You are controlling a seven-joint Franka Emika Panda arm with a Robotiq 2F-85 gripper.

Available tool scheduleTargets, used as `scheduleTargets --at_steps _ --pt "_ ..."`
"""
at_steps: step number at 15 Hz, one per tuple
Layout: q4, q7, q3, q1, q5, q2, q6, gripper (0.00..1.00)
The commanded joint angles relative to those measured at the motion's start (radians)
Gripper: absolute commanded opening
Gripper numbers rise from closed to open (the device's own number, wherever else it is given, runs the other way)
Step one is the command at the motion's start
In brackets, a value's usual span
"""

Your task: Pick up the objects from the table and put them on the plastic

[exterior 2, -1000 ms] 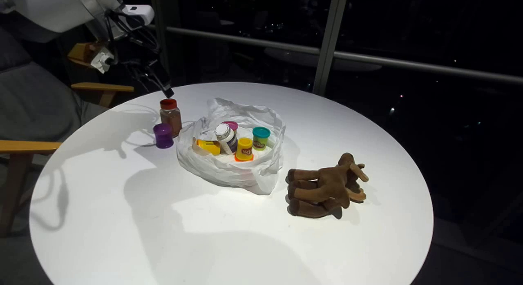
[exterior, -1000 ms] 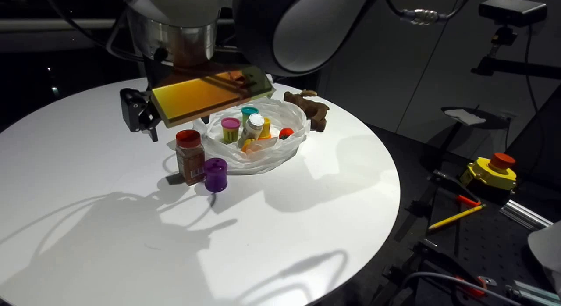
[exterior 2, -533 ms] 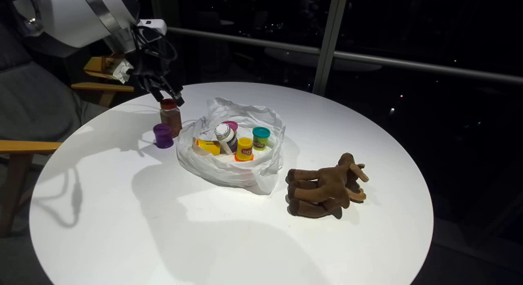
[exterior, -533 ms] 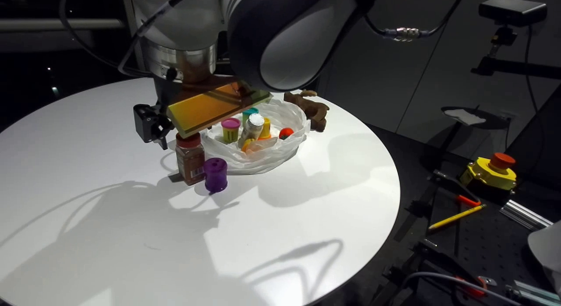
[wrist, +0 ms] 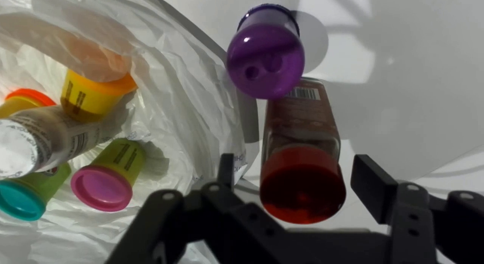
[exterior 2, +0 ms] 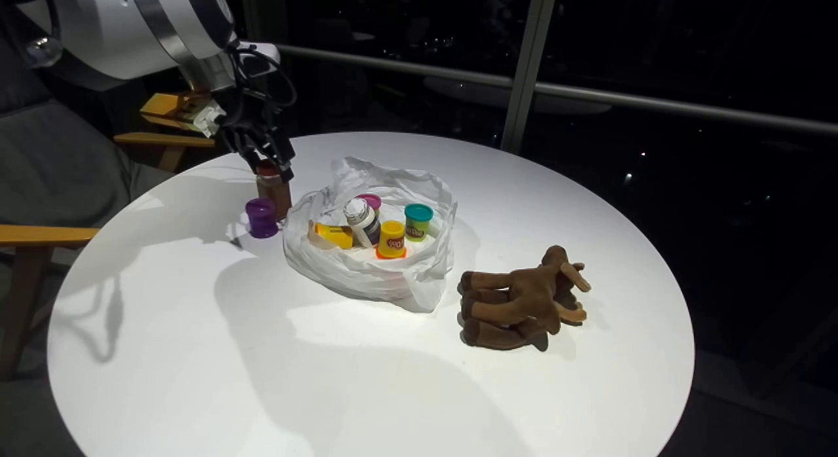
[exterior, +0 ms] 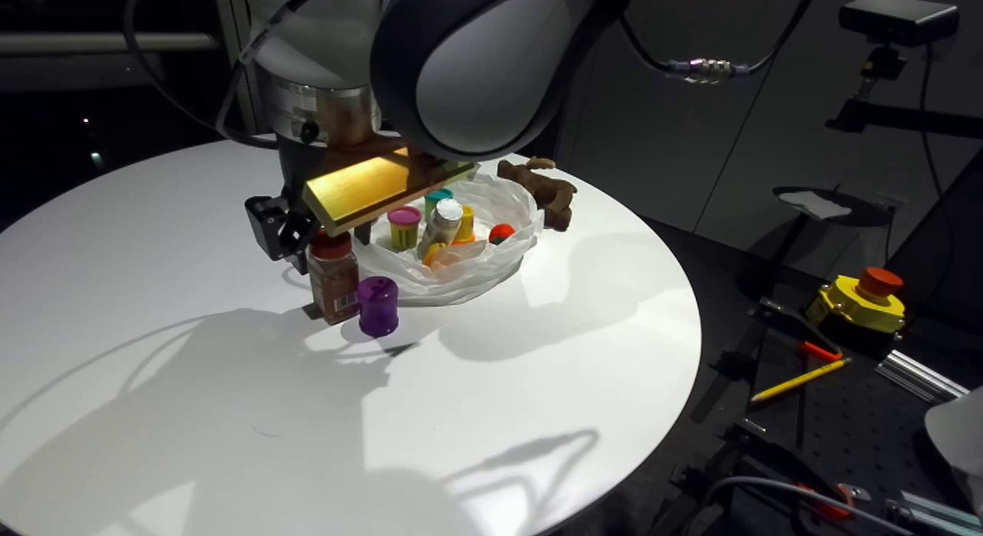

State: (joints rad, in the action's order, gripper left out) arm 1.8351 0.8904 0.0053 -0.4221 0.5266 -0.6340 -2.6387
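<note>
A jar with a red lid and brown contents (exterior: 335, 286) stands upright on the white table; it also shows in the wrist view (wrist: 302, 118). A purple container (exterior 2: 262, 218) stands close beside it, also in the wrist view (wrist: 266, 59). My gripper (wrist: 297, 177) is open, its fingers on either side of the red lid with a gap on each side. In an exterior view the gripper (exterior 2: 270, 169) is low over the jar's top. The white plastic bag (exterior 2: 360, 283) lies spread open beside the jar, holding several Play-Doh tubs (exterior 2: 393, 239) and a white-capped bottle (exterior 2: 362, 221).
A brown stuffed toy (exterior 2: 524, 303) lies on the table past the bag. A small red round object (exterior: 501, 233) is inside the bag. The bag's wall (wrist: 211, 105) rises close to one finger. A wooden-armed chair (exterior 2: 46, 236) stands by the table edge.
My gripper has come down and over to the jar, from above and beside it to around its lid, still open. The jar, purple container, bag and toy have not moved.
</note>
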Motion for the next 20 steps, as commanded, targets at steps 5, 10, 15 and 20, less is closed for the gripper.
scheduleTargets --at_steps 5,10,15,20 --pt "-0.053 -0.048 -0.062 -0.041 -0.103 -0.012 0.042 0.2" --pt "-0.069 0.069 -0.152 -0.043 -0.092 0.047 0.093 0.2" --pt "-0.073 0.162 -0.214 0.002 -0.074 0.142 0.131 0.2" --pt "-0.074 0.151 -0.189 0.102 -0.104 0.16 0.118 0.2"
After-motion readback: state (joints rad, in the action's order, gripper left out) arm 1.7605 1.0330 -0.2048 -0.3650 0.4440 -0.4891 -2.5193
